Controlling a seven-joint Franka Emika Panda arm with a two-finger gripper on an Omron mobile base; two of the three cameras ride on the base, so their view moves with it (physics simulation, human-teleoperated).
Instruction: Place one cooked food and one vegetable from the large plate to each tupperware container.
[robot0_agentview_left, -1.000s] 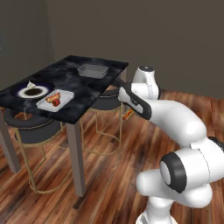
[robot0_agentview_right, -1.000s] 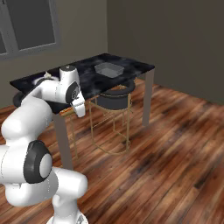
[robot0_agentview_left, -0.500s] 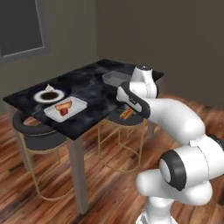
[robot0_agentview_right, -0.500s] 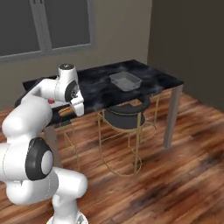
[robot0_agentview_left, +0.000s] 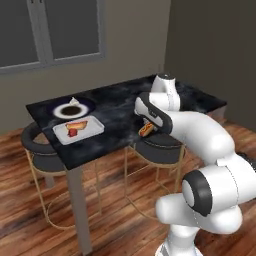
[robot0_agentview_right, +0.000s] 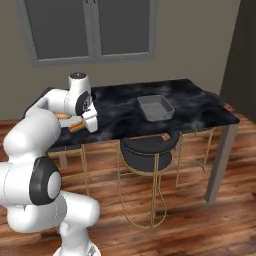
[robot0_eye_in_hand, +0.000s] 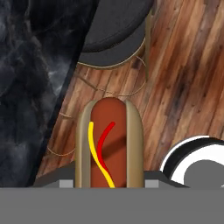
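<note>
- Hot dog (robot0_eye_in_hand: 109, 142) sits clamped between my jaws, bun lengthwise, red and yellow stripes on the sausage; my gripper (robot0_agentview_left: 146, 130) hangs at the near edge of the dark marble table (robot0_agentview_left: 120, 105).
- Large plate (robot0_agentview_left: 70, 109) lies at the table's far left.
- Pale tupperware container (robot0_agentview_left: 78, 130) just beside it holds food.
- Darker tupperware container (robot0_agentview_right: 156, 107) stands well apart.

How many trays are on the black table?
2. The pale grey-white tray sits near the table's left end, beside the round plate, with food in it. The darker grey tray sits toward the right end. The arm may hide others.
</note>
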